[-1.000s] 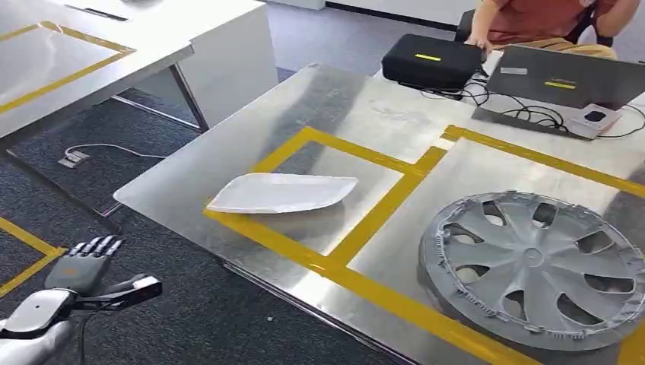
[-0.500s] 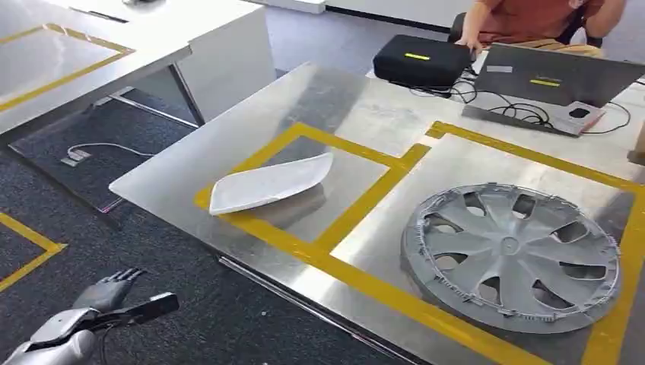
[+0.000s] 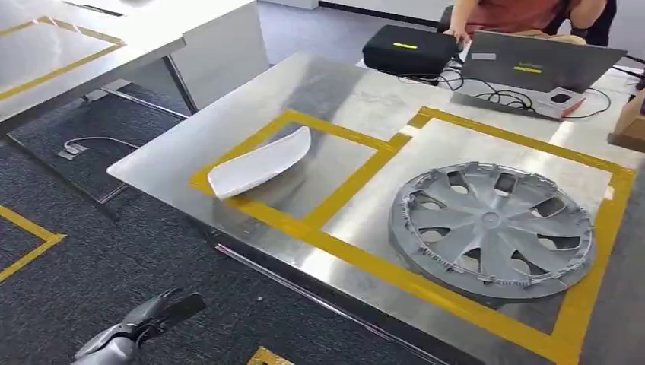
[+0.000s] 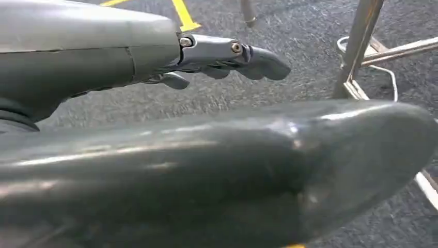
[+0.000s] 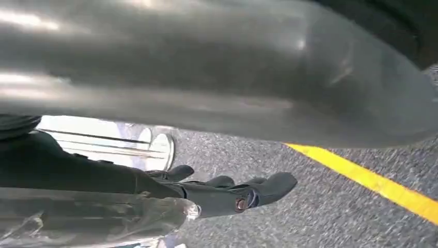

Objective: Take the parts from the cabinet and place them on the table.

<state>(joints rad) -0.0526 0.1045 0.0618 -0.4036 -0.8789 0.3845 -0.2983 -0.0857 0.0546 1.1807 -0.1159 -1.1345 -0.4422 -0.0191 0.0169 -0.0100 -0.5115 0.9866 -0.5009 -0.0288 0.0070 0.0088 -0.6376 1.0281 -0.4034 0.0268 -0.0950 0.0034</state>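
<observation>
A white curved panel (image 3: pixel 258 162) lies inside a yellow-taped square on the metal table (image 3: pixel 335 99). To its right, in a larger taped square, a grey wheel cover (image 3: pixel 490 228) lies flat. My left hand (image 3: pixel 148 319) hangs low over the carpet, in front of the table's near left edge and well clear of both parts. In the left wrist view its fingers (image 4: pixel 227 54) are stretched out and hold nothing. My right hand (image 5: pixel 222 194) is above the carpet with its fingers apart and nothing in them.
At the table's far end are a black case (image 3: pixel 411 47), a laptop (image 3: pixel 540 65) with cables, and a seated person (image 3: pixel 525 14). A cardboard box (image 3: pixel 630 122) sits at the right edge. A second table (image 3: pixel 68 53) stands at the left, and yellow tape (image 3: pixel 30 243) marks the carpet.
The whole picture has shifted, so the camera has moved and the table now sits further left and higher. My left hand has sunk lower in the view.
</observation>
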